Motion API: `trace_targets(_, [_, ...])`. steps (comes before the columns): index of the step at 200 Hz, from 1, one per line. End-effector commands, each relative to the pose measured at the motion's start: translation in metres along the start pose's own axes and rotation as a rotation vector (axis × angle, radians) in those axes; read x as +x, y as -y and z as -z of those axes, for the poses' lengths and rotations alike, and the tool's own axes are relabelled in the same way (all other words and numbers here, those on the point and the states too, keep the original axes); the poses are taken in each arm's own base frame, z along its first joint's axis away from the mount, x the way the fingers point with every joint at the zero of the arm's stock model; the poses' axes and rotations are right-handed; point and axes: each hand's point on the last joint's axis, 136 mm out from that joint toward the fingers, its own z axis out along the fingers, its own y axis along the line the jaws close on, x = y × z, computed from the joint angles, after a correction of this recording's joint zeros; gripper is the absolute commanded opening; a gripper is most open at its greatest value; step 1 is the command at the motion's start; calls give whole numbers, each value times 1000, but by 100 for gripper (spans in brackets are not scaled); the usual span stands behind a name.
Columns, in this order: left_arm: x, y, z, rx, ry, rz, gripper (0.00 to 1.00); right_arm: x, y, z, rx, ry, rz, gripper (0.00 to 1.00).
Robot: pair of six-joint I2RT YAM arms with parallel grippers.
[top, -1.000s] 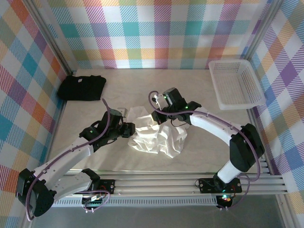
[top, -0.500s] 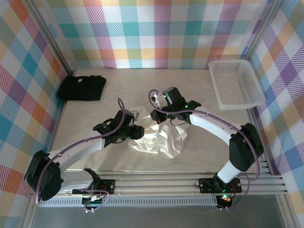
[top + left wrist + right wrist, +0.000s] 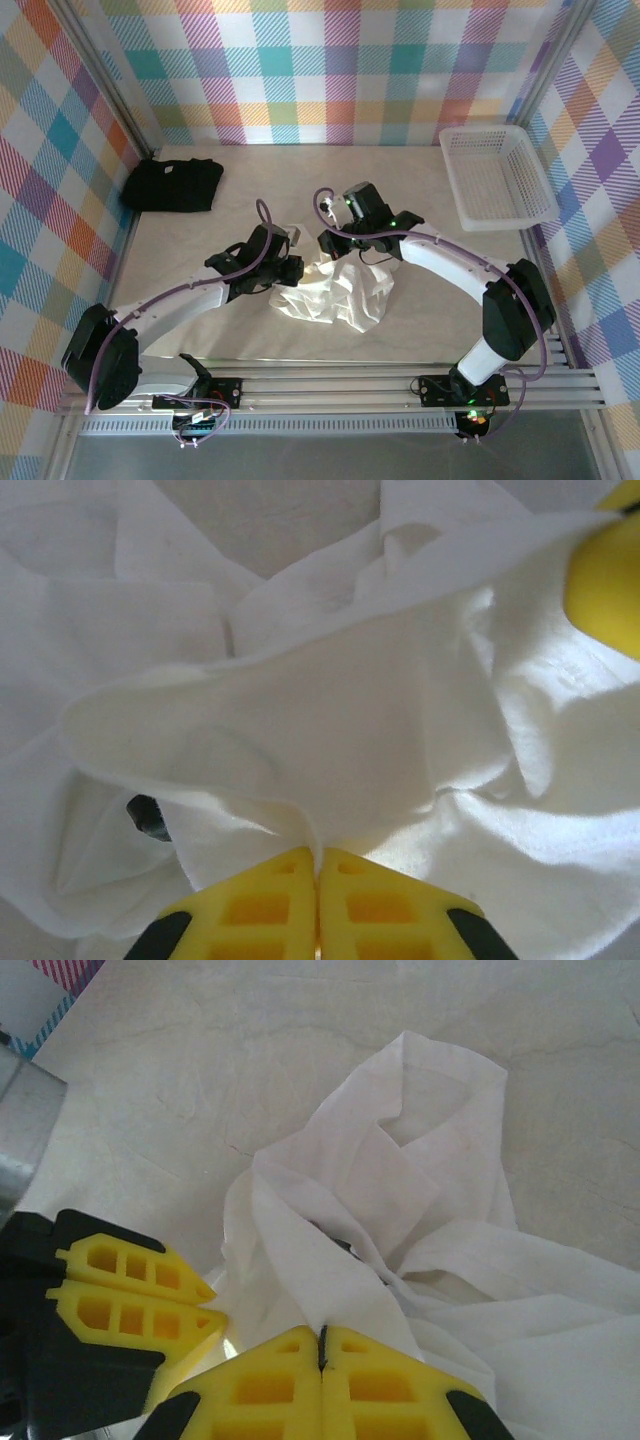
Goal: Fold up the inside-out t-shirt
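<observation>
top external: the inside-out t-shirt [image 3: 335, 290] is seen crumpled in a heap at the middle of the table [image 3: 430, 215], between the left gripper [image 3: 291, 272] and right gripper [image 3: 336, 246]; no fold is judged made, and spreading flat is not yet done. a white basket [image 3: 497, 176], a black t-shirt [image 3: 172, 185] and plaid walls [image 3: 330, 70] are shown.
left wrist: the jaws are clenched on a cloth ridge.
right wrist: the jaws are pinched shut on a shirt edge above the pale, faintly veined table.

Half buried under a fold of the inside-out t-shirt [image 3: 330, 710], small dark thing [image 3: 150, 817], unidentifiable; yellow gripper finger [image 3: 605, 570] cropped by right edge.
</observation>
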Motion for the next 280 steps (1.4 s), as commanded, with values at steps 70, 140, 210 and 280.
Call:
trace_targets(70, [-17, 39, 105, 246, 288, -129, 1, -44, 36, 53, 85, 145, -61, 0])
trace_targets(140, [3, 69, 92, 421, 221, -228, 0, -46, 48, 43, 74, 75, -67, 0])
trace_targets(210, [-65, 21, 113, 122, 423, -9, 0, -50, 26, 41, -55, 54, -55, 19])
trace_targets(280, [-78, -22, 139, -15, 402, 137, 0, -28, 51, 83, 98, 132, -107, 51])
